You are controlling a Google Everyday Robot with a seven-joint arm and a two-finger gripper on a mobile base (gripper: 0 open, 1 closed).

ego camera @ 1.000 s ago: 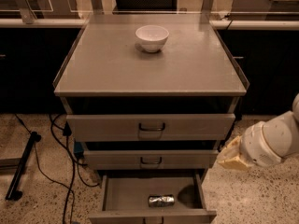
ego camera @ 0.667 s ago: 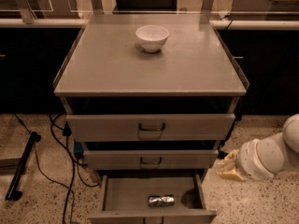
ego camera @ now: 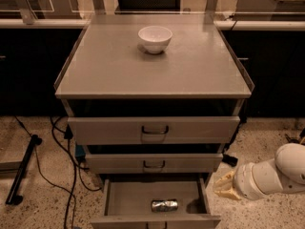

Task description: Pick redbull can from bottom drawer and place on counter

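**A:** Which parts of the robot are in view?

**B:** A single arm (ego camera: 291, 162). It enters from the right edge, low on the near side of the scene, and reaches toward the left.

**A:** What does it look like?

**B:** It is smooth, white and rounded. A bulbous joint sits against the right edge. From it a thick cylindrical wrist (ego camera: 255, 180) slopes slightly downward to the left.

**A:** Where is the gripper?

**B:** The gripper (ego camera: 224, 187) is the pale, yellowish tip at the arm's left end. It points left and is held low, at the near right of the scene.
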